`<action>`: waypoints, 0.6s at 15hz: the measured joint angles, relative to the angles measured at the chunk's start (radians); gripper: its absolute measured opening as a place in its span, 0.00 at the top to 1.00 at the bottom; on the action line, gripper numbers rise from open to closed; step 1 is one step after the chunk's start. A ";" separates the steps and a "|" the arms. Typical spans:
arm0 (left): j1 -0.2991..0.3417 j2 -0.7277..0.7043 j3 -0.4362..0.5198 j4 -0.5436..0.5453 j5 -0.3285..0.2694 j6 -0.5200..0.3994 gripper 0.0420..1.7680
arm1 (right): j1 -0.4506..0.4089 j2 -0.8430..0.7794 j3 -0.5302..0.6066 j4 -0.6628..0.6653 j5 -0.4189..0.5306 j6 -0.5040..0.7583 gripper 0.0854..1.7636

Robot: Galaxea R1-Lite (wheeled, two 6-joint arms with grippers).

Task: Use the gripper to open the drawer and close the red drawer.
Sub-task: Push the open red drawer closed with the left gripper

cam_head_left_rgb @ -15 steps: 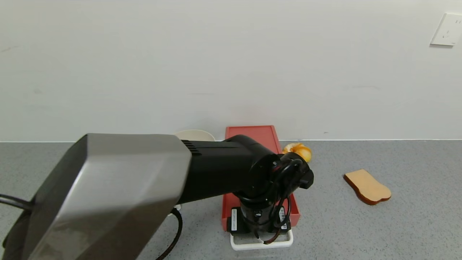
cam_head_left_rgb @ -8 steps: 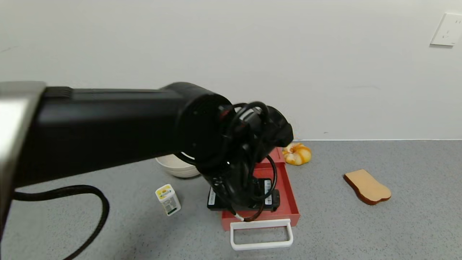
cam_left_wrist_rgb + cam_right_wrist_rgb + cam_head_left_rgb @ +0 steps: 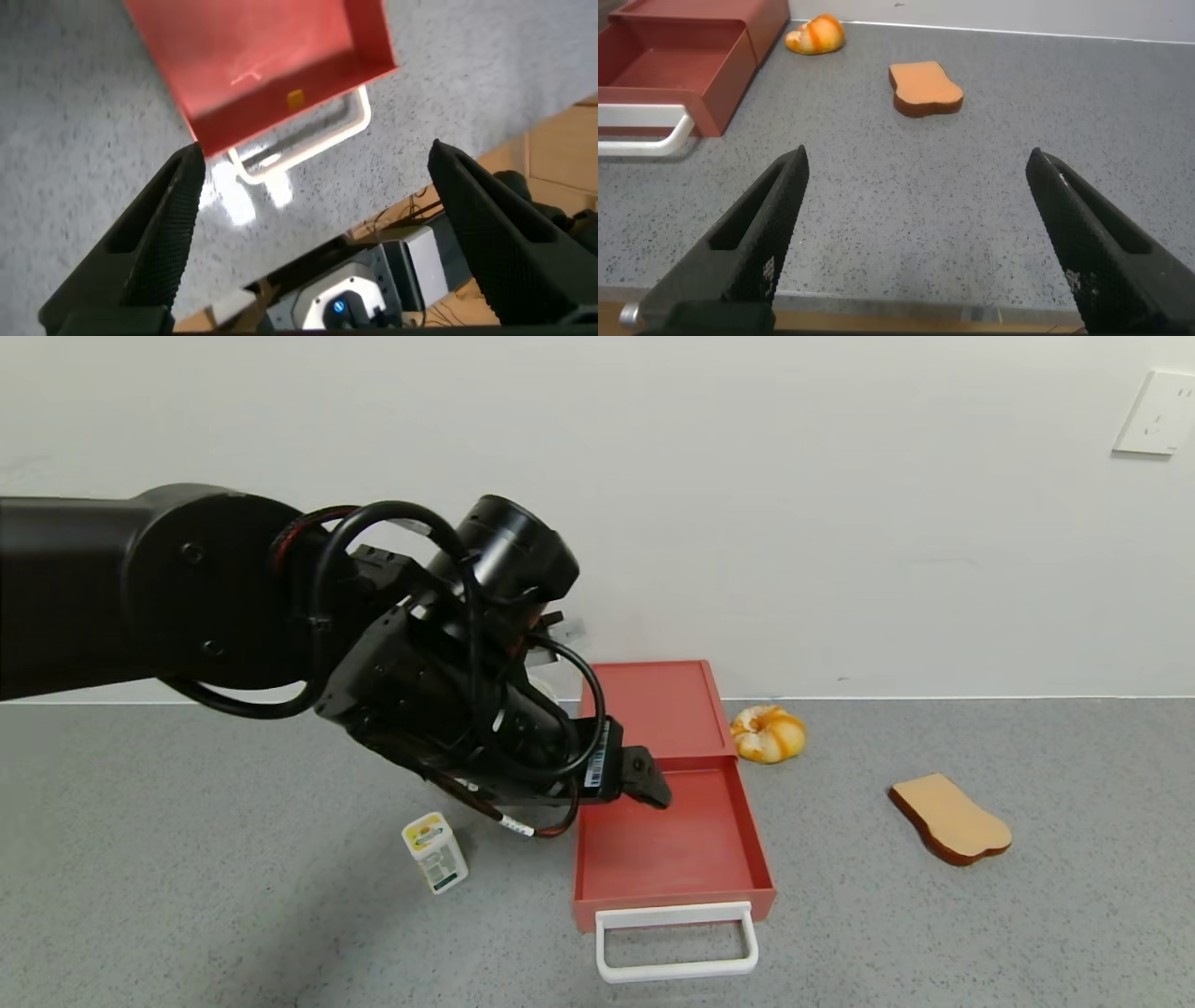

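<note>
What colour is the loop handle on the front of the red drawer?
White. The handle on the drawer shows best in the head view.

Bowl hidden behind left arm (image 3: 280,607), small carton's (image 3: 435,852) label unreadable

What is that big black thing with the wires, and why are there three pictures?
It is a robot's arm. The big picture comes from a camera on the robot's head. The other two come from cameras on its wrists, so you see the dark fingers of each gripper.

The left gripper hangs open above the red drawer, which is pulled out, white handle in front. It holds nothing. The right gripper is open too, waiting well above the table, by its near edge.

On the grey table lie a little carton, an orange bun and a slice of toast.
</note>
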State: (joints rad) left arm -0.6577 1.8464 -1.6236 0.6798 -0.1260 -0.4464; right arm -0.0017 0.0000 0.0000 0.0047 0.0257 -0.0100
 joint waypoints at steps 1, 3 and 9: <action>0.026 -0.030 0.074 -0.084 -0.037 0.054 0.03 | 0.000 0.000 0.000 0.000 -0.001 0.000 0.03; 0.078 -0.091 0.208 -0.267 -0.094 0.133 0.03 | 0.000 0.000 0.000 0.000 0.000 0.000 0.03; 0.192 -0.220 0.400 -0.456 -0.145 0.183 0.03 | 0.000 0.000 0.000 0.000 0.000 0.000 0.03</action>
State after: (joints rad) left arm -0.4655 1.6264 -1.2238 0.2236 -0.2713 -0.2634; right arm -0.0013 0.0000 0.0000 0.0043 0.0253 -0.0104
